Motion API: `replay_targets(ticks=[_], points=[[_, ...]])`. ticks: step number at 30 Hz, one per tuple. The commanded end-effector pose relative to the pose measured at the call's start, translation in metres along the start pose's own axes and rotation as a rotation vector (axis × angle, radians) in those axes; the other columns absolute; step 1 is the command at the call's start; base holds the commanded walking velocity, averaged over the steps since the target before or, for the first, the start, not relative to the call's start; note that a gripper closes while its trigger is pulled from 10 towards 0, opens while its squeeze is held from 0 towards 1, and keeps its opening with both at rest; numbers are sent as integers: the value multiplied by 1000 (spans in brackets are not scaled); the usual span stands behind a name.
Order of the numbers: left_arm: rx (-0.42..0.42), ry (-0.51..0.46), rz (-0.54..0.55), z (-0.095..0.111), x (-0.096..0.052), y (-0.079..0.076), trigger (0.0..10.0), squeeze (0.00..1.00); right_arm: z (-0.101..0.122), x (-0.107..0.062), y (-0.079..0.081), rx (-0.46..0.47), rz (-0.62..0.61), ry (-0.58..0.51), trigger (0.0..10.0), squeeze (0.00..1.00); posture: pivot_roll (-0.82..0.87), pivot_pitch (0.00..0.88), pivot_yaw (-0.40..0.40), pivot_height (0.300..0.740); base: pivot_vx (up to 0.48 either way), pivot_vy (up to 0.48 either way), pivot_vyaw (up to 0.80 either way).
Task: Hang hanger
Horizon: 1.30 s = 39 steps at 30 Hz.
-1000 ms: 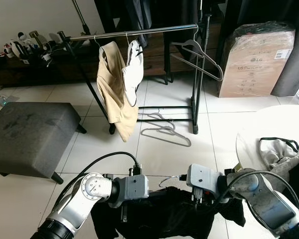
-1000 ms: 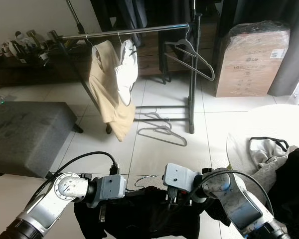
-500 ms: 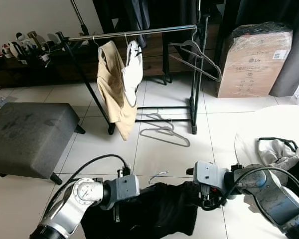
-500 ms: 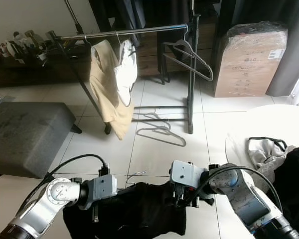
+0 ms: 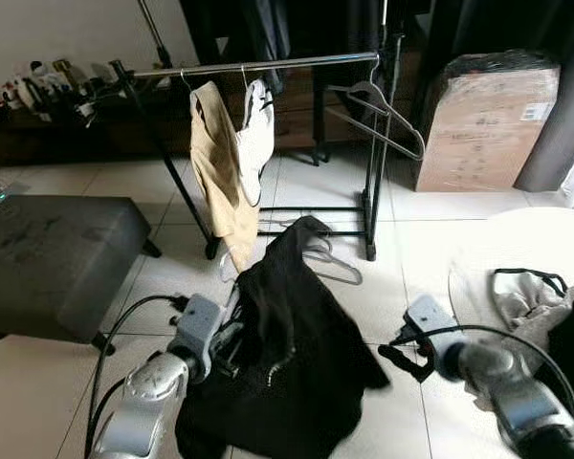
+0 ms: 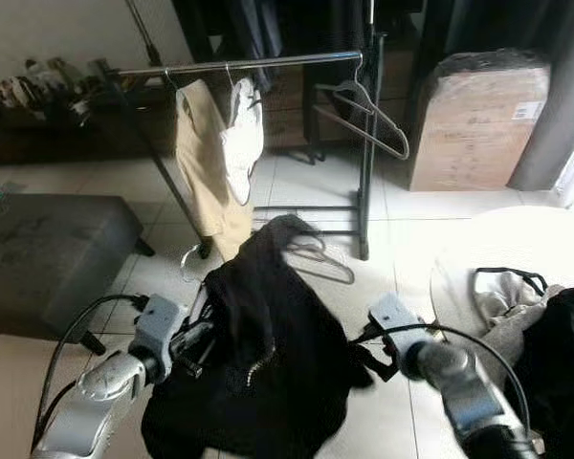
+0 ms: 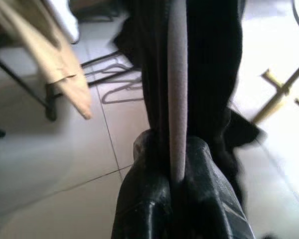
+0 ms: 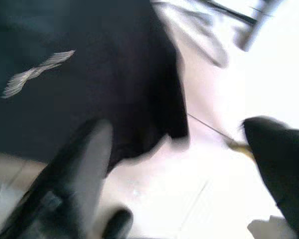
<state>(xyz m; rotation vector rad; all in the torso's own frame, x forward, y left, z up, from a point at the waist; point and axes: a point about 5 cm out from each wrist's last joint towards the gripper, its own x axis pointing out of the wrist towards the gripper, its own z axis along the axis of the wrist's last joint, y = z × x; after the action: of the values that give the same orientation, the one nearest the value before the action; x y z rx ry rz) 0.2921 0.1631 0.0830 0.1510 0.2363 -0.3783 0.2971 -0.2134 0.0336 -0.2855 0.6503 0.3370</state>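
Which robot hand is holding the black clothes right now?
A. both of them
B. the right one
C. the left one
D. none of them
C. The left gripper has its fingers shut on the hanger that carries the black garment, while the right gripper is open and apart from it.

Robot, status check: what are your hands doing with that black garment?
Left gripper shut on hanger carrying black garment. Right gripper open, off the garment. Clothes rack ahead, beige and white clothes hanging there.
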Motion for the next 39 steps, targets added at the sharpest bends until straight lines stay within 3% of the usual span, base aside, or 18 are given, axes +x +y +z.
replay_targets(ticks=[1, 3, 8, 9, 10, 14, 17, 26, 39], points=[[-18, -42, 56, 7, -5, 6, 10000, 0, -23, 5, 9, 113, -41, 26, 10000, 0, -144, 120, 94, 740, 0, 0, 0], [-17, -73, 104, 9, -7, 5, 10000, 0, -47, 9, 24, 224, -71, 61, 10000, 0, -141, 108, 91, 740, 0, 0, 0], [-44, -89, 136, 10, -11, 5, 10000, 0, -68, 12, 43, 289, -83, 116, 10000, 0, -143, 102, 85, 740, 0, 0, 0], [-47, -93, 119, 9, -16, 0, 10000, 0, -90, 12, 59, 332, -110, 195, 10000, 0, -142, 88, 80, 740, 0, 0, 0], [-43, -96, 107, 8, -17, -3, 10000, 0, -101, 10, 65, 357, -129, 236, 10000, 0, -137, 86, 79, 740, 0, 0, 0], [-46, -107, 98, 8, -19, -7, 10000, 0, -115, 6, 74, 397, -155, 283, 10000, 0, -131, 82, 79, 740, 224, 0, 0], [-27, -104, 69, 8, -20, -13, 10000, 0, -127, 3, 86, 493, -163, 305, 10000, 0, -134, 73, 82, 740, 353, 0, 0], [-28, -88, 86, 8, -18, -13, 10000, 0, -144, -4, 99, 497, -140, 376, 10000, 0, -135, 53, 84, 740, 397, 0, 0], [-21, -73, 61, 9, -15, -15, 10000, 0, -138, 0, 98, 503, -133, 359, 10000, 0, -131, 66, 86, 740, 470, 0, 0]])
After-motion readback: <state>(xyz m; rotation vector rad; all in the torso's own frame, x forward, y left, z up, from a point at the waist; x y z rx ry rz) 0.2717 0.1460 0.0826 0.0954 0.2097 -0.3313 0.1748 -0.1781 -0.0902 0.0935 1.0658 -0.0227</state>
